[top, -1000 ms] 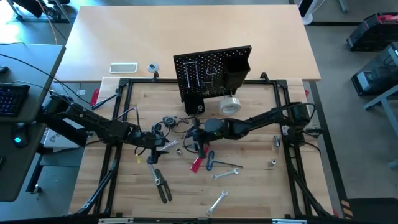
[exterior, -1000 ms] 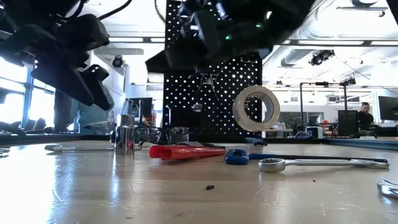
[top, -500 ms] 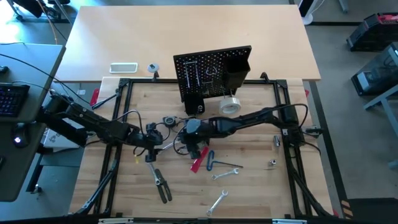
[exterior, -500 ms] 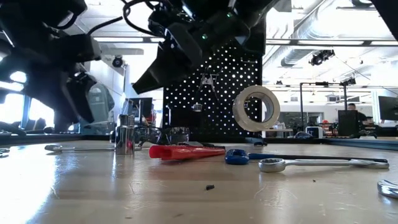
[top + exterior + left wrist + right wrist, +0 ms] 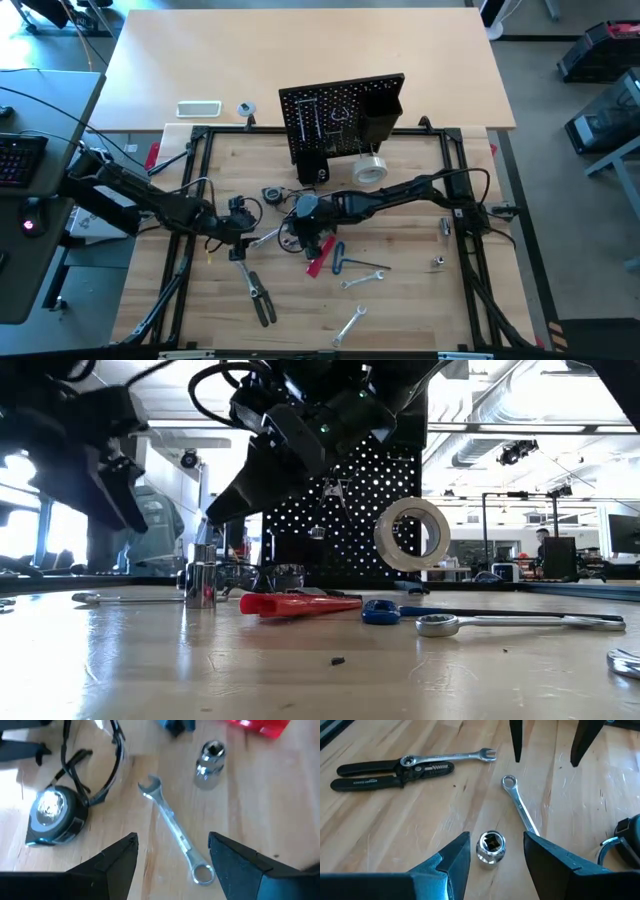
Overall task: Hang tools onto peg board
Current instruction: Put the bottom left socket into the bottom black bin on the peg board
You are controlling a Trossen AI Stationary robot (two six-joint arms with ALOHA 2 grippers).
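The socket (image 5: 491, 848) sits upright between the right gripper (image 5: 494, 851)'s wide jaws; the left gripper (image 5: 172, 852)'s wide jaws straddle the slanting wrench (image 5: 173, 829).

Your left claw (image 5: 172, 865) over a small wrench on the wooden table (image 5: 280, 795).

You see its two dark fingers (image 5: 117, 857) standing apart, with the silver wrench (image 5: 175, 829) lying between them on the wood, ring end nearest the claw. Beyond it a shiny metal socket (image 5: 209, 764) stands upright, well apart from a round tape measure (image 5: 52, 816) with a black cable (image 5: 97, 767) looping beside it. A red object (image 5: 260, 726) and a blue one (image 5: 176, 725) show at the far edge.
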